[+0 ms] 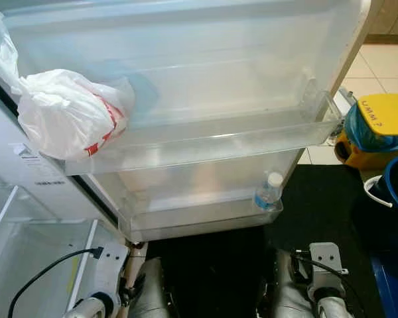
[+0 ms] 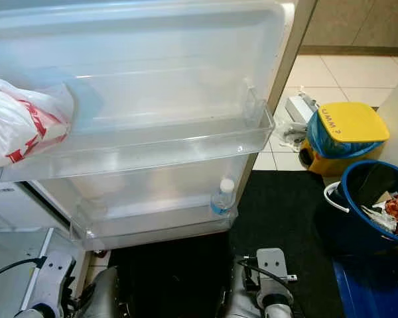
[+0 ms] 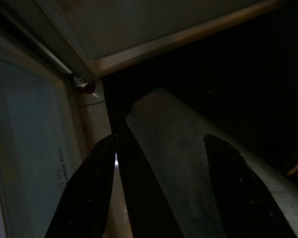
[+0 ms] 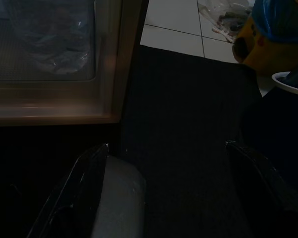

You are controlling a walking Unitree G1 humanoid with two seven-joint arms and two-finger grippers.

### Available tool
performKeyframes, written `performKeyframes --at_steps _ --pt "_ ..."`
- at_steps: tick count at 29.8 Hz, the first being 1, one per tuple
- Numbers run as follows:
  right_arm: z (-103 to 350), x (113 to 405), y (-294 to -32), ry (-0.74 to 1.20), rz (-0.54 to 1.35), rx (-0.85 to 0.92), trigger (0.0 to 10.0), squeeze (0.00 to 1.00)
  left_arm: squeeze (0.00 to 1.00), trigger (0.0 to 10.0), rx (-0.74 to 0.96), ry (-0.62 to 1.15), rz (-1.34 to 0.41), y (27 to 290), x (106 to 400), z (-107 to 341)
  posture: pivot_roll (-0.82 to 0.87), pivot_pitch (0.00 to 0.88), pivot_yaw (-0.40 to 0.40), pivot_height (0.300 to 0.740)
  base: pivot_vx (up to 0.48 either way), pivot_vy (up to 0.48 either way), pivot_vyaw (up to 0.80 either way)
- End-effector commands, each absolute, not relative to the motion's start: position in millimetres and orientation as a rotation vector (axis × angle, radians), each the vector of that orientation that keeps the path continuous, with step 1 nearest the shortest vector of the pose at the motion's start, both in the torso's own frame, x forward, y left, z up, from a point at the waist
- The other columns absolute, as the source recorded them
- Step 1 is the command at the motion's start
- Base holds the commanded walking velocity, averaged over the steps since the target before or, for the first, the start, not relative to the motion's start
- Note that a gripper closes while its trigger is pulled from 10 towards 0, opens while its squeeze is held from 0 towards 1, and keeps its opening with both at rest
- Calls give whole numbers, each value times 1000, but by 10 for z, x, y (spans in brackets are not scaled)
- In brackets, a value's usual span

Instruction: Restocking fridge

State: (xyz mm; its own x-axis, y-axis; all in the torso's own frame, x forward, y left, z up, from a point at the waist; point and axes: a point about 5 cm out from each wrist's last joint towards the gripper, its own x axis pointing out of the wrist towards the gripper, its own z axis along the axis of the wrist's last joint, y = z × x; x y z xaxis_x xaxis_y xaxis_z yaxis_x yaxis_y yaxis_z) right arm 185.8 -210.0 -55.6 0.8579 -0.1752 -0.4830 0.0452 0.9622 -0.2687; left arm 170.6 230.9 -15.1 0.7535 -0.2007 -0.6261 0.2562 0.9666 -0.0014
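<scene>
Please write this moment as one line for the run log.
fridge door: open | upper door shelf: white plastic bag | lower door shelf: water bottle | left gripper: jaws open, idle | right gripper: jaws open, idle

Fridge door (image 1: pixel 186 59) stands open, two clear shelves. White plastic bag (image 1: pixel 66 112) with red print sits at left end of upper door shelf (image 1: pixel 252 139). Small water bottle (image 1: pixel 268 192), white cap, upright at right end of lower door shelf (image 1: pixel 186 215).

White, red-printed bag (image 1: pixel 65 112); yellow bin (image 2: pixel 345 136); blue bucket (image 2: pixel 375 205); black mat (image 2: pixel 278 218)
</scene>
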Motion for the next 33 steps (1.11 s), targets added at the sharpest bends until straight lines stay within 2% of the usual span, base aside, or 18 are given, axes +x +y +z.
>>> performKeyframes --at_steps 1,11,20,33 --pt "-769 1508 -2148 692 -109 -267 10000 0 0 10000 91 703 -244 2321 1634 -221 29 173 1 549 0 0 0" --pt "-771 1503 -2159 690 -109 -276 10000 0 0 10000 101 690 -248 2337 1662 -247 25 167 1 594 0 0 0" --pt "-777 1496 -2176 699 -113 -286 10000 0 0 10000 105 684 -251 2344 1683 -259 23 161 0 603 0 0 0" --pt "-767 1510 -2186 690 -106 -305 10000 0 0 10000 108 677 -259 2340 1710 -276 20 157 0 652 0 0 0"
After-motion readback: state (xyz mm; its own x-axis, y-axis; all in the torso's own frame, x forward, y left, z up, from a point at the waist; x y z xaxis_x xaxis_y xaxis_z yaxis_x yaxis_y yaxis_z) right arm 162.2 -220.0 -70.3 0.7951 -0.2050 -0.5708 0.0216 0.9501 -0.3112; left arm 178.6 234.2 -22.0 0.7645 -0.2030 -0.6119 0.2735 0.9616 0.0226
